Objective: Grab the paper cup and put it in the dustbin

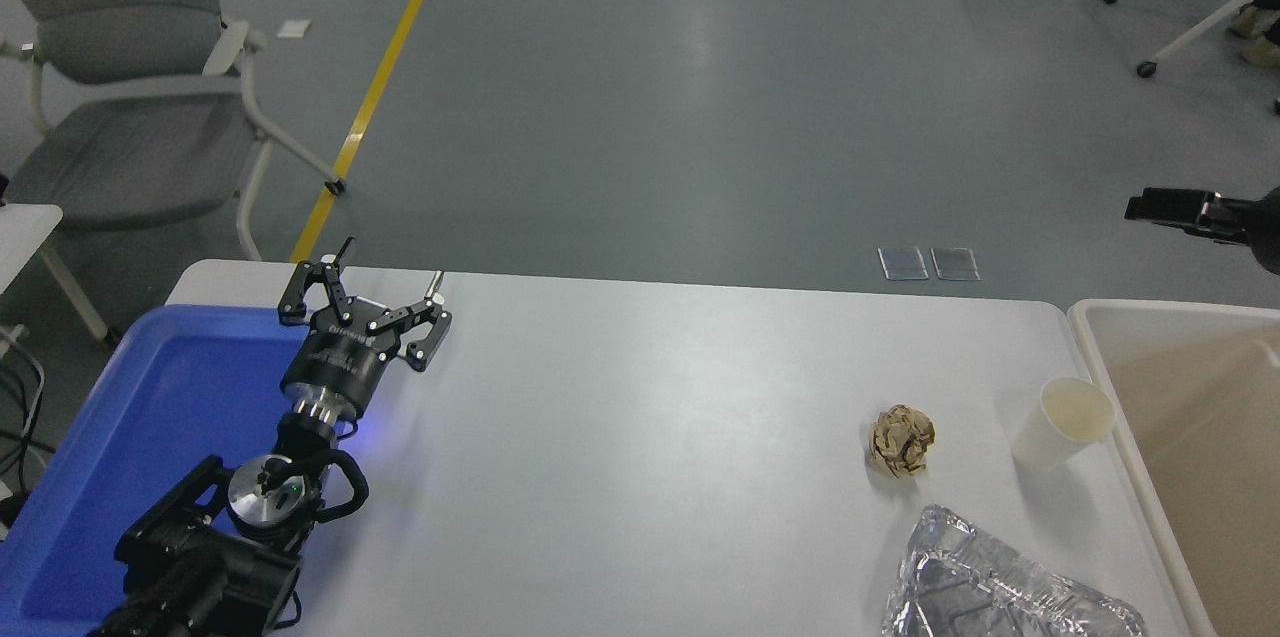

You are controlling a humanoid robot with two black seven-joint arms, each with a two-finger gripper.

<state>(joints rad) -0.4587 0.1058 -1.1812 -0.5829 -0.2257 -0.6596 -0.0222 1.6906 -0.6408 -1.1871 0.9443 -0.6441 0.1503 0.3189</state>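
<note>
The paper cup [1062,422] stands upright on the white table [650,437] near its right end, close beside the dustbin [1088,319], a beige tub at the right edge. My right gripper [1190,210] shows partly at the right edge, high above the dustbin's far end and well away from the cup; its state is unclear. My left gripper [390,264] is open and empty, parked at the table's left over the edge of the blue tray.
A crumpled brown paper ball [901,440] lies left of the cup. A crushed foil tray [990,587] lies at the front right. A blue plastic tray [150,397] sits at the left. A grey chair [120,97] stands beyond the table's far left.
</note>
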